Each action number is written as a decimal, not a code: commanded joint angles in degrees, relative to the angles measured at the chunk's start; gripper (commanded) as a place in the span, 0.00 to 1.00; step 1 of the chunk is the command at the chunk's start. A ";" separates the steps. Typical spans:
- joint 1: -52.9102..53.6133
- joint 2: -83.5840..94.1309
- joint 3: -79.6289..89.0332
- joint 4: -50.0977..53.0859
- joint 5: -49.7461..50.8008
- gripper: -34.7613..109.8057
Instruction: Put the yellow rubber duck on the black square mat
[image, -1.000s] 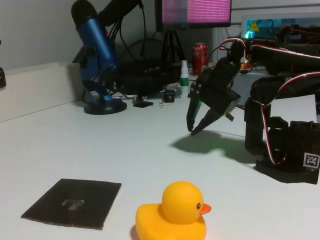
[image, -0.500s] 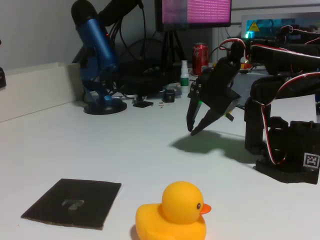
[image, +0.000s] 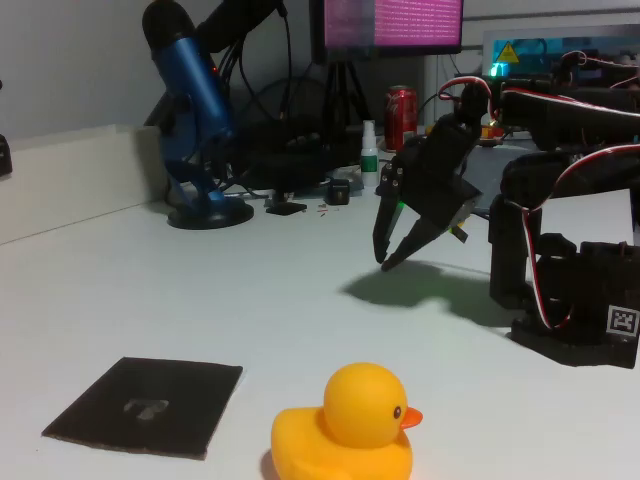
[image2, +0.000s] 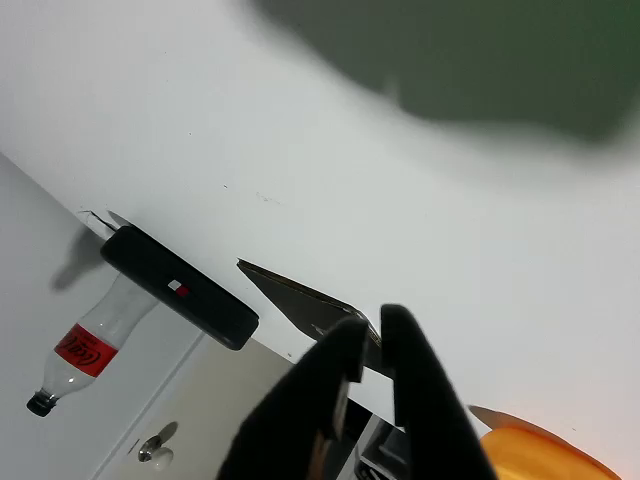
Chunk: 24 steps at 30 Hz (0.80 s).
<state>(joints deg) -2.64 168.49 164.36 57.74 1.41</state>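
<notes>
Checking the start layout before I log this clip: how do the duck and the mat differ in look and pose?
The duck is glossy yellow with an orange beak; the mat is dull, dark brown-black with a faint pale mark at its centre. The duck stands upright and rounded; the mat lies thin and flat. The duck sits right of the mat in the fixed view, apart from it. Both rest on the white table, well away from the hand.

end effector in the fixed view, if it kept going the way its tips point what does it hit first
Probably the bare white table: the end effector points down and left, tips just above it. The duck and mat sit nearer the camera, apparently off that line.
</notes>
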 joint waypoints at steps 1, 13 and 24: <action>-0.18 1.14 -0.35 -0.44 0.53 0.25; -0.26 1.14 -0.26 -0.44 0.79 0.25; 0.18 1.58 -6.06 -0.44 0.62 0.25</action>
<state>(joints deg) -2.64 169.19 162.95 57.74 1.76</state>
